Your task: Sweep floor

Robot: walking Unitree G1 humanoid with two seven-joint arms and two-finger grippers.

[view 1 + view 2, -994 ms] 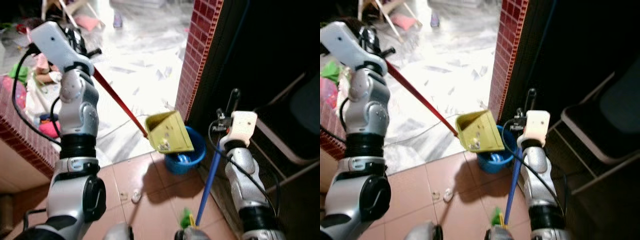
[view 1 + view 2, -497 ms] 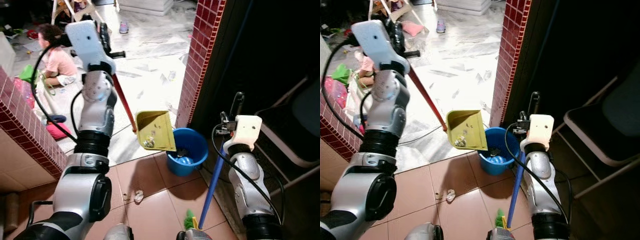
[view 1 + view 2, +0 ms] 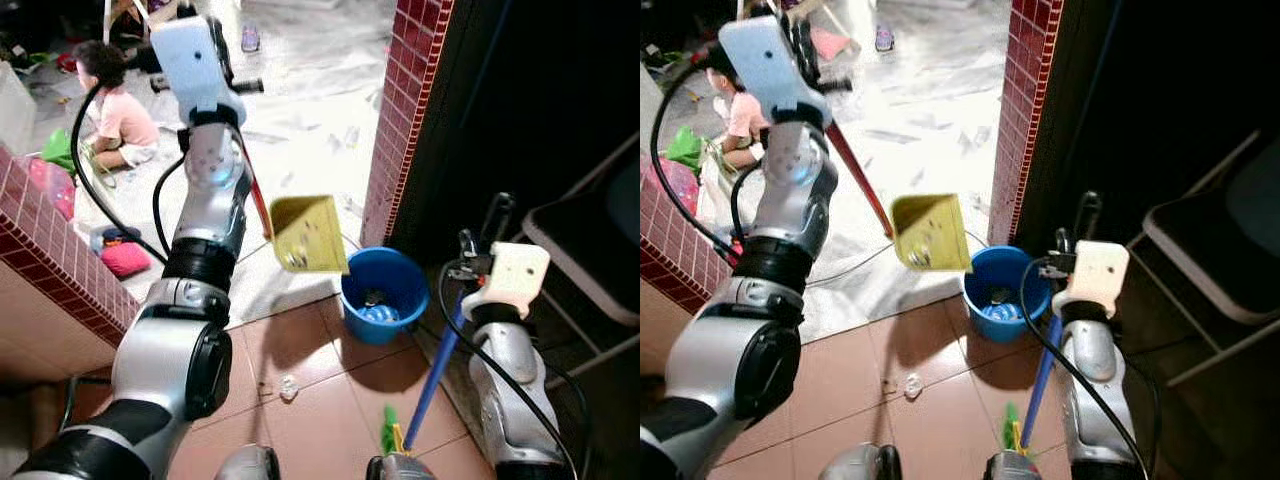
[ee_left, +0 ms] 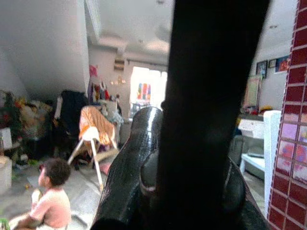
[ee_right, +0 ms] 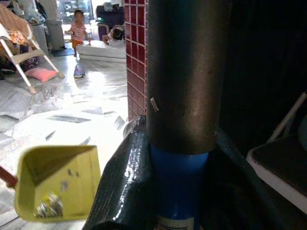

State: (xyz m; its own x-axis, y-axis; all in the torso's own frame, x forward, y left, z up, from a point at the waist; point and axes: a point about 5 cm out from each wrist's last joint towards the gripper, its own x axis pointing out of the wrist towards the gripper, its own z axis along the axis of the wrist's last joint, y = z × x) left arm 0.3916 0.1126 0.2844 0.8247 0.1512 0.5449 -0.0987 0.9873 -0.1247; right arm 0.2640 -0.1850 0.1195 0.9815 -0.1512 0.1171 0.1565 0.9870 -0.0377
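Down by the robot's feet, the green head of the broom (image 3: 390,432) rests on the terracotta floor tiles (image 3: 330,400), and a small scrap of litter (image 3: 288,386) lies on the tiles a little to its left. The broom's blue handle rises from there up into the right gripper (image 5: 177,158), whose black fingers (image 5: 122,177) are clamped round the pole just where blue meets its dark upper grip.

Just beyond the broom sits a blue bucket (image 3: 385,295) at the foot of the red brick pillar (image 3: 405,110). The yellow dustpan (image 3: 308,235) hangs in the air above and slightly left of the bucket, tilted, with a few bits of debris inside. Its red handle (image 3: 858,180) runs up and back to the left gripper (image 4: 187,177), held high and closed round the stick.

To the right, in the dark, stands a folding chair (image 3: 590,240). Farther off, a child (image 3: 112,110) in a pink shirt sits on the bright marble floor (image 3: 310,100).
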